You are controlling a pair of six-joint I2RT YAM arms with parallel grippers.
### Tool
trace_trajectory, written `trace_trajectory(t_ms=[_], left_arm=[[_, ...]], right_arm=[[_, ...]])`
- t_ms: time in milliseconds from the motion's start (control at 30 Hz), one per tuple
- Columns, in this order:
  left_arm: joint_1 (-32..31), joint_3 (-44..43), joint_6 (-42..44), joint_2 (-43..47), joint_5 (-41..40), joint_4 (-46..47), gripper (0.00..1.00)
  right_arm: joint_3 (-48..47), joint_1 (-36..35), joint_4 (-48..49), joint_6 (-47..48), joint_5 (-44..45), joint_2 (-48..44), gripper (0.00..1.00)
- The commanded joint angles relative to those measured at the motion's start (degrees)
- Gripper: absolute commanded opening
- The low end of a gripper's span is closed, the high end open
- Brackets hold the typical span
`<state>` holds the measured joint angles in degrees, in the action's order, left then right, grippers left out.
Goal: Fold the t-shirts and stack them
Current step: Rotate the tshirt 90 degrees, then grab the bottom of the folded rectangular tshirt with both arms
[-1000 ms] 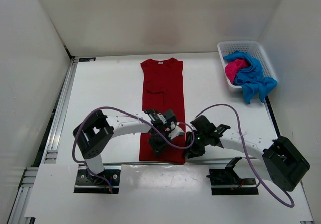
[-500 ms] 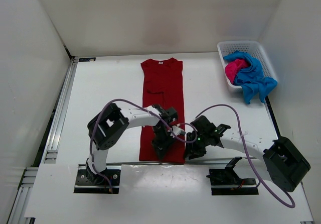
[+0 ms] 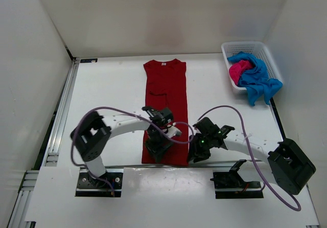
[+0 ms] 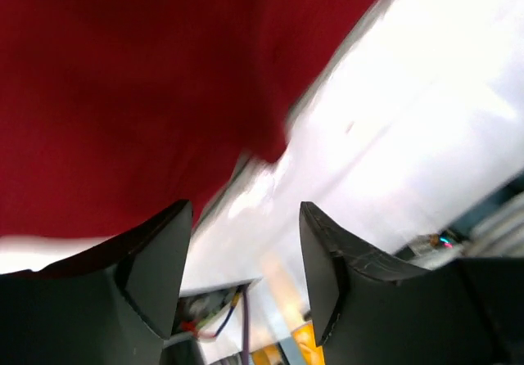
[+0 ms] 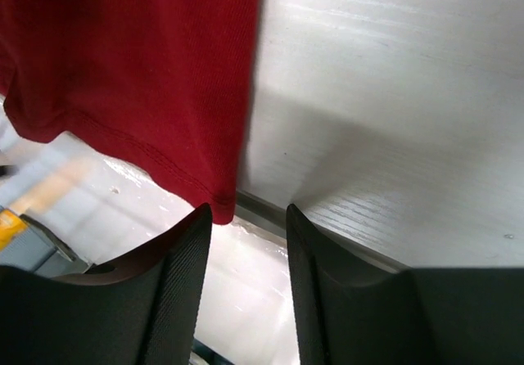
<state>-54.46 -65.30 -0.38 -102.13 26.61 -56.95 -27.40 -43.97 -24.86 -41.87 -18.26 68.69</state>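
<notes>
Top external view shows us the dark red t-shirt [image 3: 166, 87] lying as a narrow strip up the middle of the tabletop [image 3: 107, 100], hem at the near edge, and we judge the pincers sit at its two hem corners to lift that end toward the collar. In the wrist views the left pincer [image 4: 244, 218] and right pincer [image 5: 248, 218] both stand with jaws apart, a hem corner reaching between the right one's tips, grasping nothing. The bright blue t-shirt [image 3: 259, 81] and magenta-pink t-shirt [image 3: 237, 71] wait bundled in the white basket [image 3: 244, 44] at the far right corner, well apart, nothing blocking our fold.
</notes>
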Motion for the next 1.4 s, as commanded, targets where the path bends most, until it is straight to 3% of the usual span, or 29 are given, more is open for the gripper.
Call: trace_trajectory(t_ms=[0,167,367,733,1067,1167,1200,1300,1367], left_arm=[[1.6,4.4,0.4,9.1,-8.7,-2.5,0.66],[6.6,13.9,0.4,13.3,-17.2,-0.3,0.66],[9.7,14.0,0.4,10.2,-19.3,4.2,0.65],[11.0,13.1,0.4,6.9,-5.6,6.9,0.61],[9.8,13.1,0.4,5.3,-5.1,7.4,0.59],[9.2,13.1,0.4,1.9,-5.1,6.2,0.52],[9.2,13.1,0.4,0.8,-5.7,6.2,0.43],[9.2,13.1,0.4,-1.1,-5.7,5.7,0.39],[9.2,12.6,0.4,-1.1,-5.2,5.7,0.34]], right_arm=[[-1.3,-0.2,-2.1,2.6,-0.5,1.6,0.47],[-1.3,-0.2,-1.1,2.6,-1.1,2.2,0.47],[-1.8,-0.2,0.7,2.6,-2.1,4.1,0.47],[-2.3,-0.2,3.8,1.3,-3.1,5.8,0.46],[-2.3,-1.8,5.1,0.8,-4.9,9.1,0.45],[-2.3,-1.8,5.1,0.8,-5.5,9.1,0.45],[-2.3,-1.8,5.1,0.8,-5.5,9.1,0.45],[-2.3,-1.8,5.1,0.8,-5.5,9.1,0.45],[-2.3,-1.8,5.1,0.8,-5.5,9.7,0.40]])
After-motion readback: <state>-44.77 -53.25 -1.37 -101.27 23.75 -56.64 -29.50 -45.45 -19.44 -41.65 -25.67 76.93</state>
